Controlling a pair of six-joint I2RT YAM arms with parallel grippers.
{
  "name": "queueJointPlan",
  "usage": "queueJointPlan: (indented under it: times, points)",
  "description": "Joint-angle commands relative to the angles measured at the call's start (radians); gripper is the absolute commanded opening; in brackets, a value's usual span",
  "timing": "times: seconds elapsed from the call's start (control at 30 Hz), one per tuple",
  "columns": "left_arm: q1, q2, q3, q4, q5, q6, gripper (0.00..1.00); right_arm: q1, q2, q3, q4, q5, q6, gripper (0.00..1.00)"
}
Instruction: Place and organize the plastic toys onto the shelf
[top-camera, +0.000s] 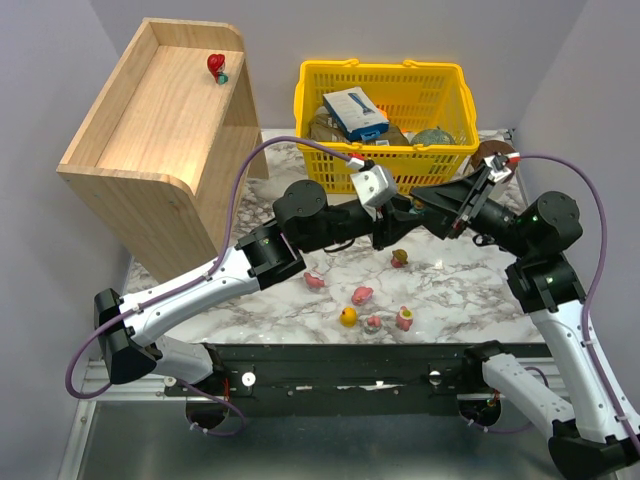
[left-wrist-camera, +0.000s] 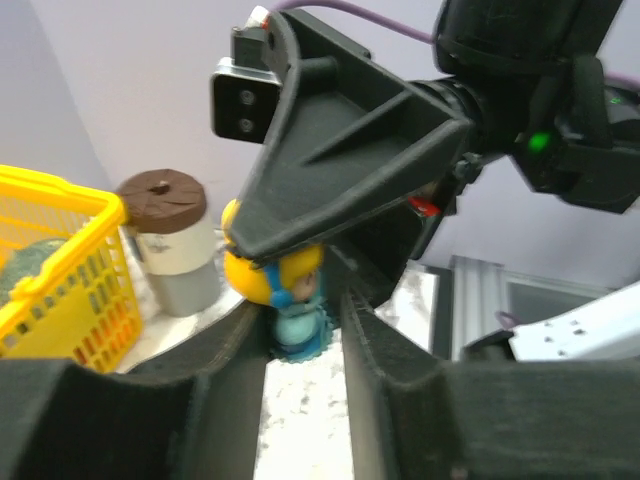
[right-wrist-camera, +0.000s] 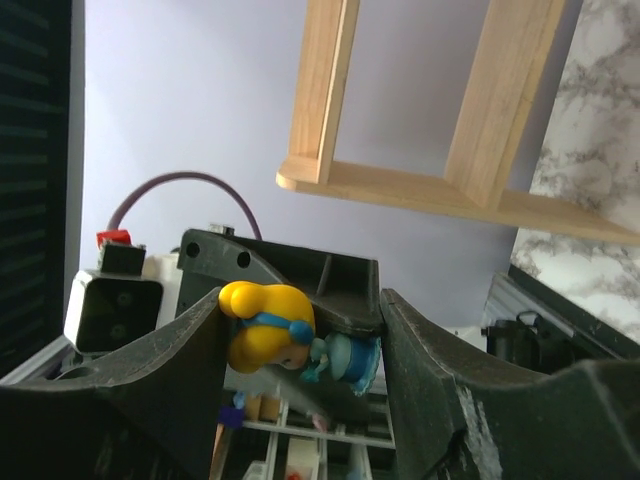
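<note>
- The walls (top-camera: 60, 60) of the room are plain pale lilac-grey, and they close the scene at the back and at both sides.
- The table (top-camera: 460, 290) has a white marble pattern with grey veins. A black rail (top-camera: 350, 365) at its near edge carries both arm bases.
- The shelf (top-camera: 150, 120), of light wood, stands at the far left of the table, against the left wall.
- A yellow basket (top-camera: 450, 75) with packets inside stands at the far side, to the right of the shelf.
- A grey jar with a brown lid (left-wrist-camera: 170, 240) stands just beside the basket, at its right.
- The left gripper (left-wrist-camera: 303, 318) and the right gripper (right-wrist-camera: 300, 305) meet above the middle of the table, in front of the basket.
- The right gripper is clamped on a yellow-haired figurine (right-wrist-camera: 265, 335), with one finger on its head and the other on its blue base.
- The left fingers stand on both sides of the same figurine. It cannot be told whether they press it.
- A red toy (top-camera: 216, 66) stands on the top tier of the shelf, near the right panel.
- Six small toys lie on the marble near the arms: an olive toy (top-camera: 400, 259), two pink toys (top-camera: 315, 280) (top-camera: 362, 295), a yellow toy (top-camera: 348, 317) and two pinkish toys (top-camera: 374, 323) (top-camera: 404, 319).
</note>
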Motion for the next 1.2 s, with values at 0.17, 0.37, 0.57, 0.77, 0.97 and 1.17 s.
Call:
queueJointPlan:
  times: [0.17, 0.37, 0.57, 0.77, 0.97, 1.17]
  points:
    - [-0.010, 0.002, 0.045, -0.028, 0.014, 0.001, 0.60, 0.007, 0.004, 0.033, -0.026, -0.041, -0.054, 0.14]
    - [-0.010, -0.014, 0.041, -0.013, -0.026, -0.019, 0.72, 0.007, -0.001, 0.032, -0.029, -0.040, -0.063, 0.12]
    - [-0.008, -0.041, 0.038, 0.021, -0.098, -0.059, 0.79, 0.007, -0.002, 0.036, -0.025, -0.048, -0.074, 0.12]
    - [0.012, -0.048, 0.064, -0.015, -0.084, -0.107, 0.82, 0.007, 0.009, 0.061, -0.009, -0.089, -0.086, 0.12]
    - [0.027, -0.048, 0.078, -0.025, -0.095, -0.142, 0.84, 0.007, 0.016, 0.081, -0.003, -0.132, -0.088, 0.12]
    - [0.036, -0.044, 0.078, -0.015, -0.049, -0.148, 0.79, 0.005, 0.010, 0.081, 0.000, -0.134, -0.079, 0.12]
